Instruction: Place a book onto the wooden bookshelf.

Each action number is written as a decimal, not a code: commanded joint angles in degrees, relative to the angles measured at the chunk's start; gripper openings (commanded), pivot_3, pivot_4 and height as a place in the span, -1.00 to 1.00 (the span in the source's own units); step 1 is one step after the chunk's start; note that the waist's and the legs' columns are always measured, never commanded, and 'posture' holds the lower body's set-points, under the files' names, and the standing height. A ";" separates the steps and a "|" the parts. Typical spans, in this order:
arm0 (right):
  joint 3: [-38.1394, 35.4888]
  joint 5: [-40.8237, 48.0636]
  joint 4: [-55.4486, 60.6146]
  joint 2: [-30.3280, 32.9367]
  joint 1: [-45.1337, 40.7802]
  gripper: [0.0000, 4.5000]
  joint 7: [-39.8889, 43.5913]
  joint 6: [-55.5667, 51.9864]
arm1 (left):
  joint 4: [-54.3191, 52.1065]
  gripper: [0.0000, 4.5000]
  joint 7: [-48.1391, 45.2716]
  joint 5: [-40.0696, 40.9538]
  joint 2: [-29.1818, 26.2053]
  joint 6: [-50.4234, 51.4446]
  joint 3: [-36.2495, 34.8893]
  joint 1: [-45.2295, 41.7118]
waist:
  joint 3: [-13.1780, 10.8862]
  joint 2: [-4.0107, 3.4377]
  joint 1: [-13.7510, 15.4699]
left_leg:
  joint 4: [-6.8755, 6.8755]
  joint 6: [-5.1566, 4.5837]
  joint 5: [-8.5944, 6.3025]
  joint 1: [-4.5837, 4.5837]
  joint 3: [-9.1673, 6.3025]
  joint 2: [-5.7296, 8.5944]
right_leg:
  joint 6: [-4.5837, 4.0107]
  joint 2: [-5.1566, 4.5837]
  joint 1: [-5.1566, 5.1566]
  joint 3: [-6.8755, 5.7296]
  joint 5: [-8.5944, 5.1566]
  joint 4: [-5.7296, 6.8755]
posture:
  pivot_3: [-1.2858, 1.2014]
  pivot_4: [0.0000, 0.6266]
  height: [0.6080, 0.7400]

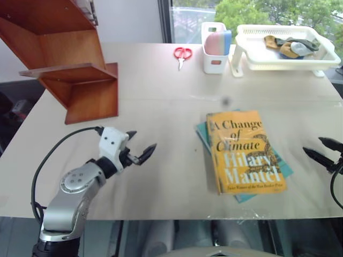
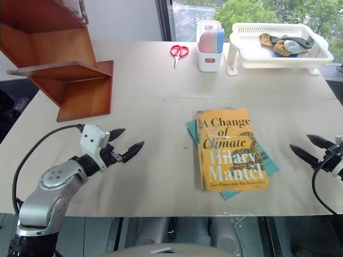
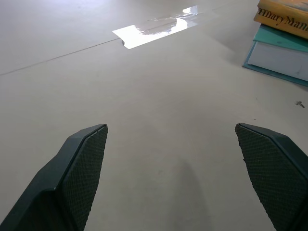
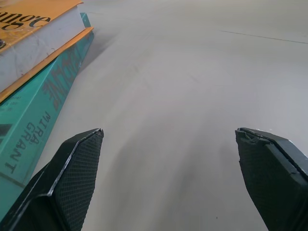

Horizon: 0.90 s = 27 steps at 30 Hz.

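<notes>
book [image 1: 245, 151] centre-right of frame, atop teal book [image 1: 283, 172], between both grippers, touching neither | left gripper [image 1: 140, 145] lower left, jaws wide, empty | right gripper [image 1: 322, 150] right edge, jaws wide, empty | wooden bookshelf [image 1: 72, 64] upper left

Left arm reaches in from the lower left, elbow bent, wrist angled inward; left gripper [image 1: 140, 146] hovers low over the tabletop [image 1: 161, 107] with its black fingers [image 3: 79, 168] spread wide, nothing between them. Right gripper [image 2: 309, 149] sits at the right edge, pointing inward, fingers [image 4: 72, 178] likewise wide apart and empty.
</notes>
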<state>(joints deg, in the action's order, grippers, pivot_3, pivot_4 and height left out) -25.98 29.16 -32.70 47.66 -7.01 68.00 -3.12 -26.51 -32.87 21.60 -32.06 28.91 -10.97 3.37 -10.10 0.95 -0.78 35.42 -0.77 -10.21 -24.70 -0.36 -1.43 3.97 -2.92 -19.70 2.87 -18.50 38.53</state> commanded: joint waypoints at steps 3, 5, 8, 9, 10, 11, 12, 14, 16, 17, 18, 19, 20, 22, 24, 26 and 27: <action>-3.15 0.73 -0.59 2.33 2.21 1.00 2.97 1.85 | -6.05 0.98 -2.15 3.87 -2.49 2.13 -3.01 2.18 | 0.00 0.00 0.07 | -0.04 0.00 0.00 -0.02 -0.01 0.00 | 0.00 0.00 0.00 -0.01 0.00 -0.06 | 0.03 -0.52 1.00; -3.21 0.89 -0.34 2.18 2.53 1.00 3.21 2.20 | -6.39 0.98 -2.59 4.59 -3.21 2.41 -3.43 2.55 | 0.00 0.00 0.08 | -0.07 0.00 0.00 -0.02 -0.02 0.00 | 0.00 -0.01 0.00 -0.02 0.00 -0.09 | 0.03 -0.52 1.00; -3.44 0.97 0.19 1.90 2.80 1.00 3.35 2.38 | -6.45 0.98 -2.94 5.11 -3.75 2.61 -3.75 2.72 | 0.01 -0.01 0.00 | -0.08 0.00 0.00 0.01 0.01 -0.01 | 0.00 -0.01 0.01 0.00 0.00 -0.09 | 0.03 -0.52 1.00; -3.52 1.03 0.35 1.86 2.85 1.00 3.34 2.36 | -6.39 0.98 -2.99 5.19 -3.85 2.66 -3.73 2.67 | 0.01 -0.01 -0.01 | -0.08 0.00 0.00 0.02 0.04 -0.01 | 0.00 -0.01 0.01 0.02 0.00 -0.09 | 0.03 -0.52 1.00; -3.58 1.10 0.57 1.84 2.94 1.00 3.31 2.30 | -6.24 0.98 -3.05 5.27 -3.97 2.63 -3.64 2.60 | 0.01 -0.01 -0.01 | -0.08 0.00 0.00 0.02 0.05 -0.01 | 0.00 -0.01 0.01 0.03 0.00 -0.09 | 0.03 -0.52 1.00; -3.62 1.14 0.73 1.82 2.98 1.00 3.28 2.24 | -6.05 0.98 -3.10 5.31 -4.08 2.56 -3.51 2.49 | 0.01 -0.01 -0.02 | -0.07 0.00 0.00 0.02 0.05 -0.01 | 0.00 -0.01 0.01 0.03 0.00 -0.09 | 0.03 -0.52 1.00; -3.74 1.21 0.99 1.80 3.15 1.00 3.28 2.15 | -6.01 0.98 -3.15 5.40 -4.16 2.54 -3.49 2.52 | 0.01 -0.01 -0.01 | -0.07 0.00 0.00 0.02 0.05 -0.01 | 0.00 -0.01 0.01 0.03 0.00 -0.09 | 0.03 -0.52 1.00; -3.90 1.27 1.46 1.79 3.56 1.00 3.28 2.08 | -5.57 0.98 -3.37 5.25 -4.21 2.19 -3.31 2.50 | 0.00 -0.01 0.01 | -0.08 0.00 0.00 0.01 0.02 -0.01 | 0.00 0.00 0.00 0.01 0.00 -0.09 | 0.03 -0.52 1.00; -3.85 1.11 1.89 1.88 3.94 1.00 3.33 2.10 | -5.38 0.98 -3.60 5.26 -4.17 2.00 -3.21 2.50 | 0.01 -0.01 0.01 | -0.08 0.00 0.00 0.01 0.02 -0.01 | 0.00 0.00 0.00 0.01 0.00 -0.09 | 0.03 -0.52 1.00; -3.77 0.99 2.21 1.89 4.14 1.00 3.31 2.12 | -5.34 0.98 -3.69 5.18 -4.17 1.89 -3.14 2.51 | 0.00 -0.01 0.01 | -0.08 0.00 0.00 0.00 0.02 -0.01 | 0.00 0.00 0.01 0.01 0.00 -0.09 | 0.03 -0.52 1.00; -3.50 0.80 2.83 1.79 4.42 1.00 3.31 2.16 | -5.26 0.98 -3.81 5.05 -4.18 1.69 -3.01 2.43 | 0.00 0.00 0.01 | -0.08 0.00 0.00 0.00 0.02 -0.01 | 0.00 0.00 0.01 0.01 0.00 -0.10 | 0.03 -0.52 1.00; -3.32 0.68 3.27 1.70 4.62 1.00 3.29 2.18 | -5.20 0.98 -3.90 4.94 -4.19 1.55 -2.91 2.36 | 0.00 -0.01 0.02 | -0.08 0.00 0.00 0.00 0.02 -0.01 | 0.00 0.00 0.01 0.01 0.00 -0.10 | 0.03 -0.52 1.00; -3.00 0.60 4.12 1.47 5.01 1.00 3.37 2.17 | -5.15 0.98 -4.04 4.93 -4.17 1.41 -2.87 2.30 | 0.00 -0.01 0.01 | -0.08 0.00 0.00 0.00 0.03 0.00 | 0.00 0.00 0.00 0.01 0.00 -0.10 | 0.03 -0.52 1.00; -2.28 0.67 6.31 0.66 5.89 1.00 3.34 1.75 | -4.82 0.98 -4.63 4.75 -4.38 0.75 -2.78 1.95 | 0.00 -0.01 0.02 | -0.08 0.00 0.00 0.01 0.02 -0.01 | 0.00 0.00 0.00 0.01 0.00 -0.10 | 0.03 -0.52 1.00; -0.92 0.18 8.70 -0.11 6.92 1.00 3.35 1.39 | -4.44 0.98 -6.29 4.56 -5.31 -0.41 -2.70 1.76 | 0.00 -0.01 0.01 | -0.08 0.00 0.00 0.00 0.01 -0.01 | 0.00 0.01 0.01 0.00 0.00 -0.10 | 0.03 -0.52 1.00; 0.61 -0.17 11.33 -0.79 7.96 1.00 3.61 0.94 | -4.54 0.98 -9.12 5.11 -6.91 -1.94 -3.46 1.96 | 0.01 -0.01 0.00 | -0.08 0.00 0.00 0.00 0.01 -0.03 | 0.00 0.03 0.00 0.01 0.00 -0.10 | 0.03 -0.52 1.00; 1.27 -0.13 12.67 -1.16 8.33 1.00 3.60 0.60 | -4.70 0.98 -10.63 5.91 -7.83 -2.42 -4.25 1.98 | 0.00 -0.01 0.00 | -0.08 0.00 0.00 0.01 0.02 -0.03 | 0.00 0.03 0.00 0.01 0.00 -0.10 | 0.03 -0.52 1.00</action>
<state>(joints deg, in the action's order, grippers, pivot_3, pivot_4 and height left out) -24.86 28.93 -23.07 46.38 0.77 71.05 -2.30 -30.16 -41.03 26.32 -38.55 28.59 -13.05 5.51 -10.09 0.93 -0.77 35.34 -0.77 -10.22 -24.69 -0.33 -1.46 3.97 -2.90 -19.70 2.89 -18.50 38.43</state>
